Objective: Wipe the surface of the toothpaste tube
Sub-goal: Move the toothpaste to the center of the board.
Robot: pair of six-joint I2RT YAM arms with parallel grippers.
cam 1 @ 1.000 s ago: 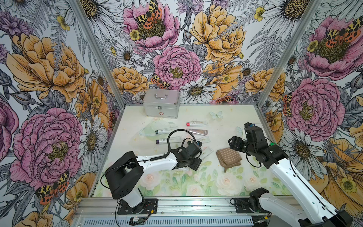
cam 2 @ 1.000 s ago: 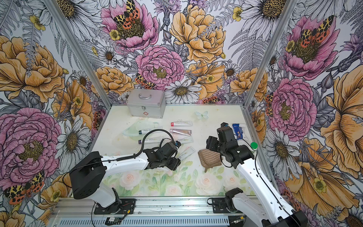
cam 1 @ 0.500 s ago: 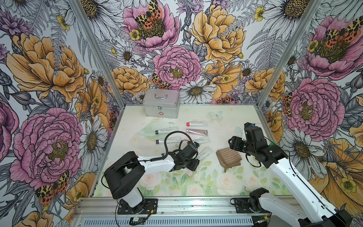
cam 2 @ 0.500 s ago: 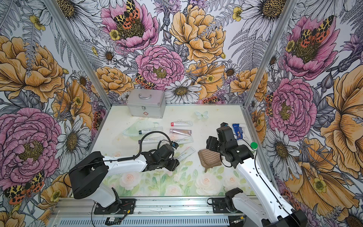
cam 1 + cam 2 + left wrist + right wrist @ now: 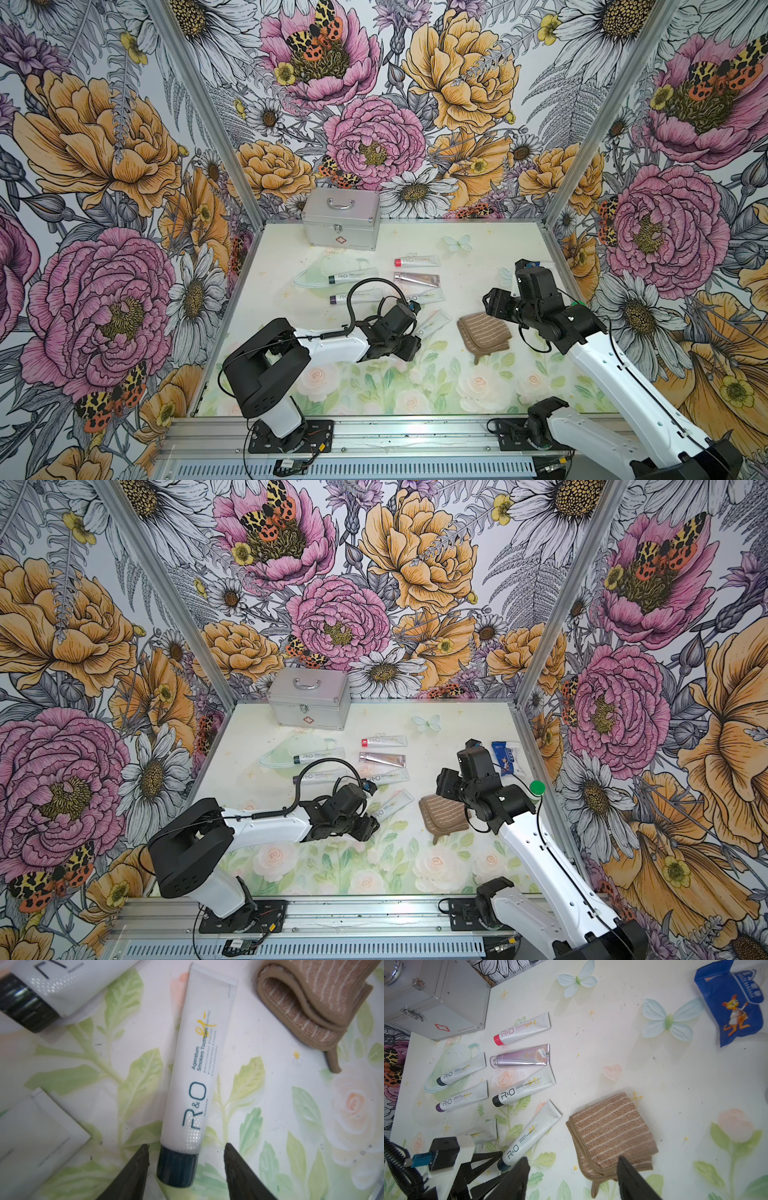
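Tube (image 5: 193,1076) cap btwn parted L gripper (image 5: 186,1147)

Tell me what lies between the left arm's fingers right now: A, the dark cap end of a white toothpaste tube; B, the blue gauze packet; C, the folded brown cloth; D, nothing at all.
A: in the left wrist view the dark cap of the white toothpaste tube lies between the spread left fingers, with a gap on each side, while the brown cloth lies apart.
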